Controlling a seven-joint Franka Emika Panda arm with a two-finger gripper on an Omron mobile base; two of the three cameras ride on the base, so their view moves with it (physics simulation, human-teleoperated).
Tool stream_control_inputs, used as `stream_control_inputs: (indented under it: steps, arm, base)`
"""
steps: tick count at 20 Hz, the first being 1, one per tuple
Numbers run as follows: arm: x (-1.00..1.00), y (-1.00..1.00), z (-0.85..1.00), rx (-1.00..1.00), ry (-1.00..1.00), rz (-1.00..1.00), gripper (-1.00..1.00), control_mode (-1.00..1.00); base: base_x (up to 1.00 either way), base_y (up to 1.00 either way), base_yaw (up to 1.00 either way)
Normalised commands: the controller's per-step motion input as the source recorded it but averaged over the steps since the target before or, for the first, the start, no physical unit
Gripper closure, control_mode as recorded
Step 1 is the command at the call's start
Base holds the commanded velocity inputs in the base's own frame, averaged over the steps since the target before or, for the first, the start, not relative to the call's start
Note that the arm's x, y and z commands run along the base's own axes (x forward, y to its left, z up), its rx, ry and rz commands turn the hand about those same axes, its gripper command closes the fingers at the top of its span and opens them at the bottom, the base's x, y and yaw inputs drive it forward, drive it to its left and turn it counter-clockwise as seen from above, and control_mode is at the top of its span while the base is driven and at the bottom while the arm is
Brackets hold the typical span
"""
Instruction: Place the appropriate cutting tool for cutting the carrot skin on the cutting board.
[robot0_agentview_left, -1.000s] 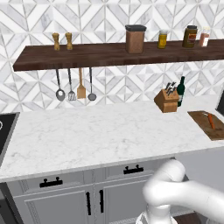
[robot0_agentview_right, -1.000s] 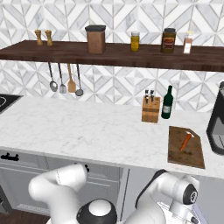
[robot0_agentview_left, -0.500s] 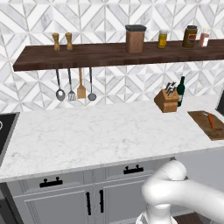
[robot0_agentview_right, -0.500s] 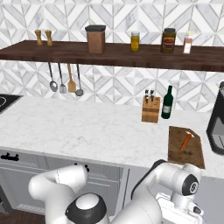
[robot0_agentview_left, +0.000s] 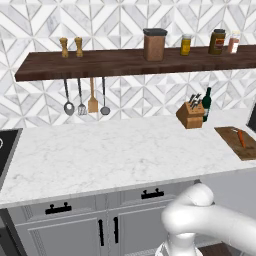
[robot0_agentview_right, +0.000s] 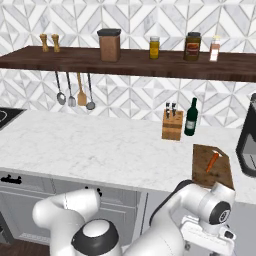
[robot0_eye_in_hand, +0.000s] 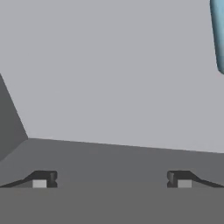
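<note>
A small orange carrot (robot0_agentview_left: 241, 137) (robot0_agentview_right: 213, 161) lies on the dark-brown cutting board (robot0_agentview_left: 227, 136) (robot0_agentview_right: 201, 162) at the right end of the marble counter. Left of the board and further back, by the wall, stands the tan knife block (robot0_agentview_left: 190, 116) (robot0_agentview_right: 172, 128) with dark knife handles sticking out of it. The arm is folded low in front of the cabinets, reaching about as high as the counter top. In the hand view my gripper (robot0_eye_in_hand: 111, 181) is open, its two fingertips (robot0_eye_in_hand: 43, 180) far apart with nothing between them, facing a plain grey surface.
A dark green bottle (robot0_agentview_left: 206, 104) (robot0_agentview_right: 191, 117) stands next to the knife block. A black appliance (robot0_agentview_right: 248, 142) sits right of the board. Utensils (robot0_agentview_left: 80, 102) hang under the wooden shelf (robot0_agentview_left: 125, 62), which carries jars. A stove edge (robot0_agentview_left: 6, 150) lies far left.
The arm's links have shifted at the bottom of the right base view, and the wrist has risen at lower right. Everything on the counter is unchanged.
</note>
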Motion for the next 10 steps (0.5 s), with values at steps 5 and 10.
stream_control_inputs:
  steps: [5, 10]
  arm:
    - [0.31, -0.33, -0.01, -0.05, -0.05, 0.07, -1.00, -1.00]
    - [0.49, -0.33, -0.02, 0.00, -0.03, 0.09, -1.00, -1.00]
  base:
    - [0.00, 0.00, 0.00]
    - [0.00, 0.00, 0.00]
